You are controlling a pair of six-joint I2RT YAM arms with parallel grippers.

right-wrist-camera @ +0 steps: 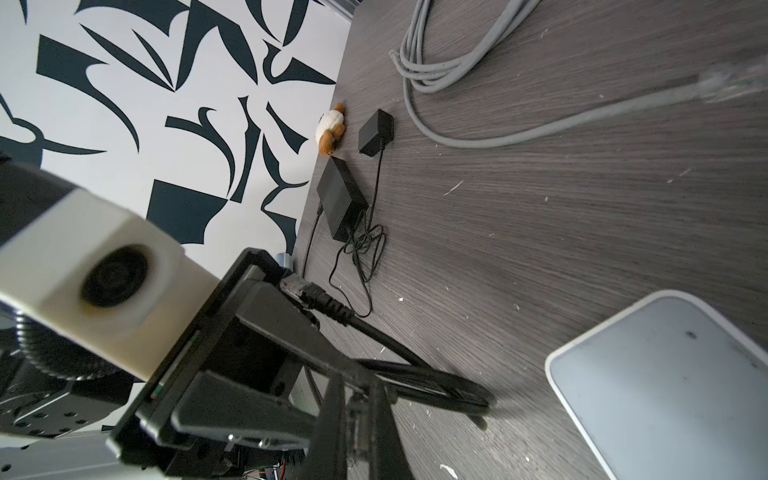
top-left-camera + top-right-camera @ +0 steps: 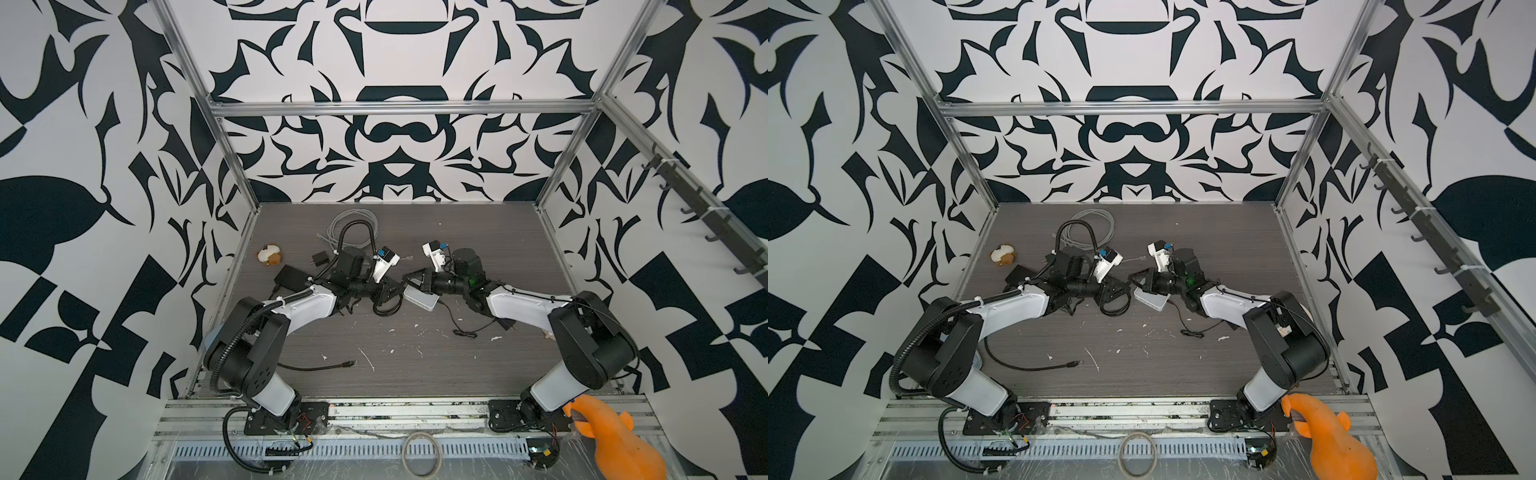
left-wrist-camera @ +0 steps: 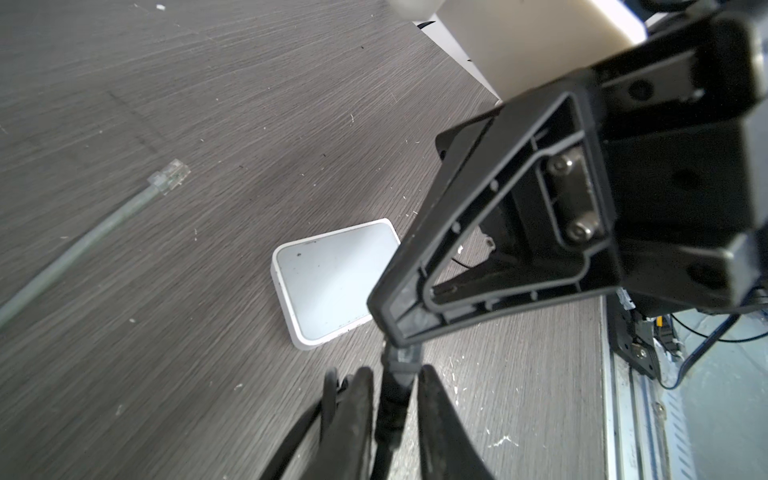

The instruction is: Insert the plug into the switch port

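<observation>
The switch (image 2: 422, 297) is a flat white box lying at mid-table; its ports are hidden in every view. Its top also shows in the wrist views (image 3: 332, 282) (image 1: 665, 386). The plug (image 3: 405, 355) has a clear head and a black ribbed boot. My left gripper (image 3: 392, 370) is part open around the boot, just left of the switch (image 2: 1152, 300). My right gripper (image 3: 399, 332) meets it tip to tip, shut on the plug's head, which shows as a pale sliver between the right gripper's (image 1: 359, 390) fingers. Both grippers (image 2: 399, 287) (image 2: 409, 279) hover over the switch's far-left corner.
A grey cable coil (image 2: 353, 226) lies at the back, its loose plug (image 3: 170, 178) near the switch. Black power adapters (image 2: 293, 276) (image 2: 319, 259) and a small toy (image 2: 270, 254) sit left. Another black cable end (image 2: 352, 363) lies in front. A cable loop (image 2: 386, 307) hangs under my left gripper.
</observation>
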